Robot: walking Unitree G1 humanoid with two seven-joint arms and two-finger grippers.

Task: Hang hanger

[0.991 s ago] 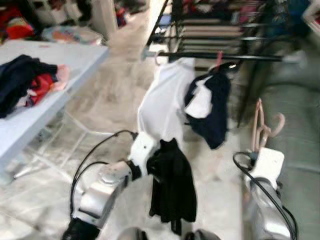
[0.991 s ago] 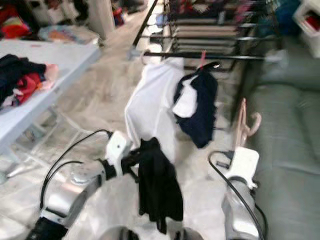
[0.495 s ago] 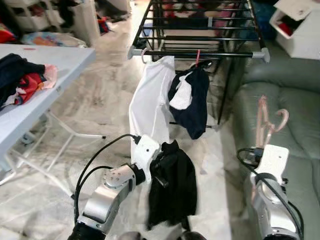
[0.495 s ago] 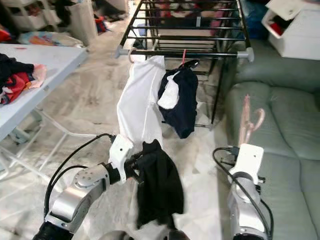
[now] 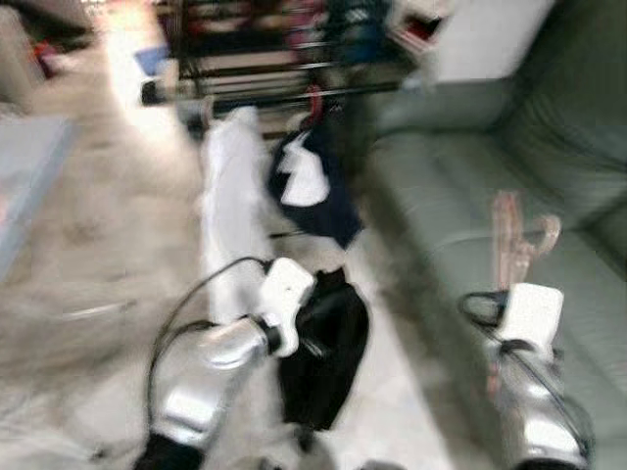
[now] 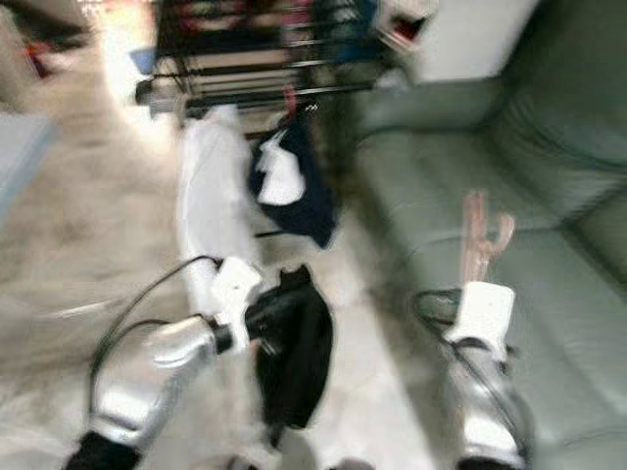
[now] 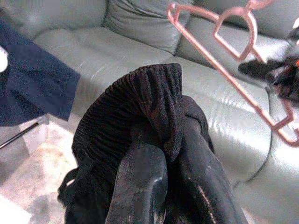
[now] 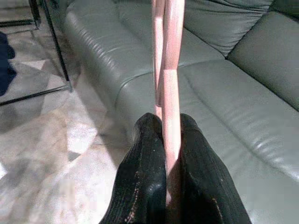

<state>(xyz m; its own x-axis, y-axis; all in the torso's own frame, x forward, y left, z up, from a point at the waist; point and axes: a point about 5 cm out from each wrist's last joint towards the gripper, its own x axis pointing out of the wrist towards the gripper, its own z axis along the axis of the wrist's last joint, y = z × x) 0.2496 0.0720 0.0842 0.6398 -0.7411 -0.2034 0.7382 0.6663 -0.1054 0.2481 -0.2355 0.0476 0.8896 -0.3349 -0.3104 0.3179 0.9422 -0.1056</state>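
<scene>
My left gripper (image 7: pixel 166 140) is shut on the collar of a black garment (image 5: pixel 328 362), which hangs down from it at the lower middle of the blurred head views. My right gripper (image 8: pixel 170 126) is shut on a pink hanger (image 5: pixel 517 240), held upright over the grey-green sofa (image 5: pixel 460 186) on the right. The pink hanger (image 7: pixel 233 60) shows past the garment in the left wrist view, apart from it. A black drying rack (image 5: pixel 265 59) stands at the back, with a white shirt (image 5: pixel 227 206) and a navy garment (image 5: pixel 312 191) hanging from its front bar.
The sofa's seat cushions (image 8: pixel 224 88) run along the right side. Pale marble floor (image 5: pixel 98 225) lies to the left and ahead. A corner of the light table (image 5: pixel 24 166) sits at the far left. A white box (image 5: pixel 431 20) stands behind the sofa.
The whole picture has shifted and blurred: the camera has swung to the right, so the sofa takes more of the view and the table slips off left. Both grips are unchanged.
</scene>
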